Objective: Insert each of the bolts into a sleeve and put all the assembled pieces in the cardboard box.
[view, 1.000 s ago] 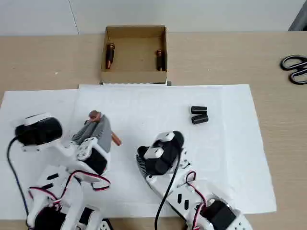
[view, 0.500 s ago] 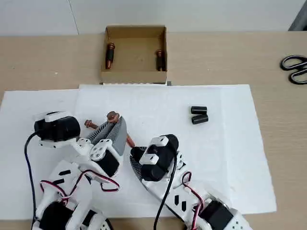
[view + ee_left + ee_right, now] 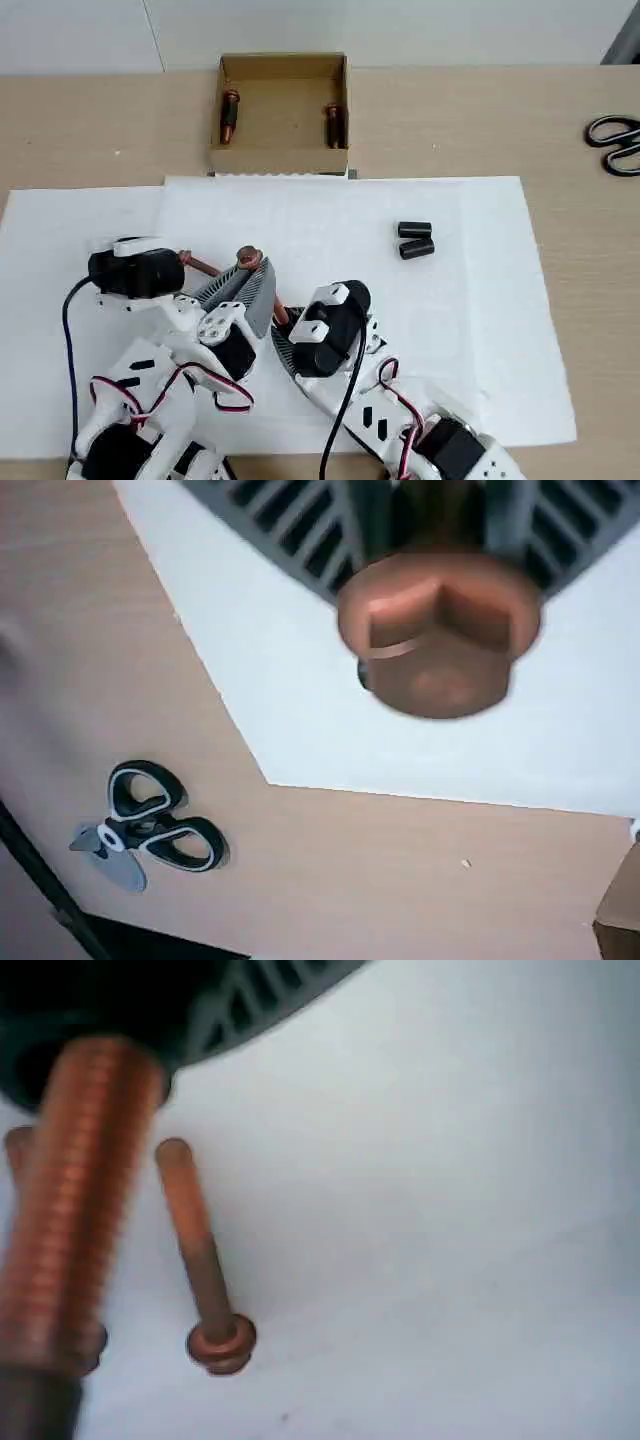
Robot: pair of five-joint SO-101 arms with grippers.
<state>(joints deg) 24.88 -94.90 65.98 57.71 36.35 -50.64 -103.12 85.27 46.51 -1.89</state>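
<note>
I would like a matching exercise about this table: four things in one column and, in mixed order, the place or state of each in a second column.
1. scissors
2. black sleeves
3. assembled pieces
4. left gripper

A. inside the cardboard box
B. shut on a bolt
C. on the bare table
D. on the white paper

Pairs: 1-C; 2-D; 3-A; 4-B.

Bolts without sleeve (image 3: pixel 249 258) (image 3: pixel 198 264): three. Empty sleeves (image 3: pixel 415 230) (image 3: pixel 417 249): three. Assembled pieces (image 3: pixel 230 117) (image 3: pixel 335 126): two. Cardboard box (image 3: pixel 282 158): one. Scissors (image 3: pixel 618 144): one.
</note>
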